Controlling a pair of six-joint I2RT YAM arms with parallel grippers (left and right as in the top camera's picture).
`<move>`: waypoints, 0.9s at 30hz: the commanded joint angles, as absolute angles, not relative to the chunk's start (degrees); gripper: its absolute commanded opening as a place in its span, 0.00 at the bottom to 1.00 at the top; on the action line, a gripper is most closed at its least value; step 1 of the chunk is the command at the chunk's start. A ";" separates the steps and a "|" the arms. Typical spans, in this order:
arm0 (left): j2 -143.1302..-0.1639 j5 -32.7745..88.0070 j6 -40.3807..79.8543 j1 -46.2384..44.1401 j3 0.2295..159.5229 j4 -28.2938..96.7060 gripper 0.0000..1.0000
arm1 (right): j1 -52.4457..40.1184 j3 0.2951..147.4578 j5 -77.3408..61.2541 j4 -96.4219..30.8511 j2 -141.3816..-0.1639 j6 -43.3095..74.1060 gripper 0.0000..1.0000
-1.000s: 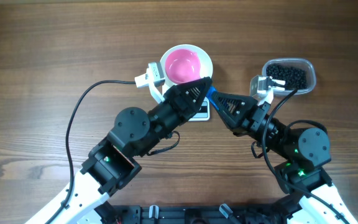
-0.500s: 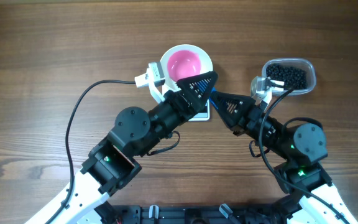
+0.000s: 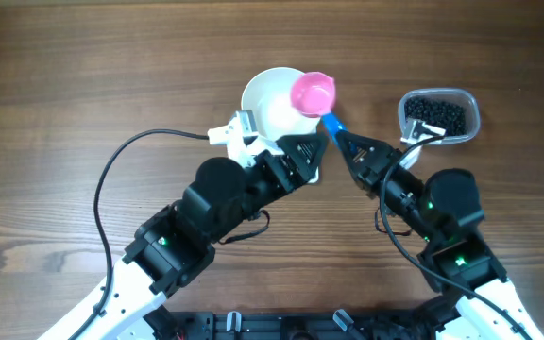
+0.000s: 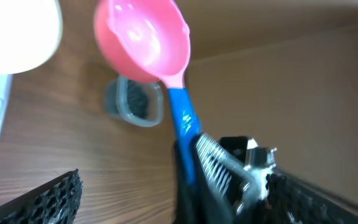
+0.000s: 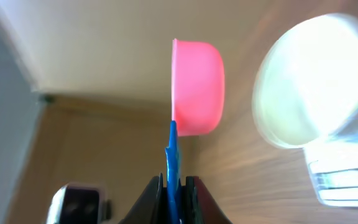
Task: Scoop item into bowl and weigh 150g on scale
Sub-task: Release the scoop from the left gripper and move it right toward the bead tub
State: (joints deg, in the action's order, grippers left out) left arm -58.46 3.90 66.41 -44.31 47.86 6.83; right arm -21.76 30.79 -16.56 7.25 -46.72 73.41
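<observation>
While the black beads (image 3: pixel 439 114) lie heaped in the clear plastic tub (image 3: pixel 471 102) on the right of the worktop (image 3: pixel 83 76), the white bowl (image 3: pixel 264 99) on the scale (image 5: pixel 347 177) looks empty. An empty pink scoop (image 3: pixel 313 93) hovers at the bowl's right rim, its blue handle clamped in the right pincer (image 3: pixel 340 135). The left pincer (image 3: pixel 296 156) stands wide, holding nothing, just beside the bowl. I judge scooping lies ahead. The thin handle could twist in the grip when dug into beads, spilling them; the unsteadied tub might slide; the left arm could nudge the bowl and falsify the reading.
</observation>
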 commanded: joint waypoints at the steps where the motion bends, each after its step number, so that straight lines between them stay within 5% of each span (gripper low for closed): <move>1: -58.50 3.09 57.21 -44.21 48.45 8.54 1.00 | -18.06 36.91 -14.13 -0.73 -46.61 63.53 0.05; 8: -58.50 2.90 49.36 -41.25 51.86 20.01 0.99 | -12.53 53.69 -12.19 -25.82 -46.81 47.09 0.04; 17: -60.53 -0.86 39.42 -30.06 72.75 52.49 1.00 | -10.76 72.12 -6.15 -50.54 -50.96 32.08 0.05; 27: -61.06 -2.44 39.40 -28.12 75.48 58.74 1.00 | -10.79 73.06 -5.96 -54.24 -51.48 33.10 0.04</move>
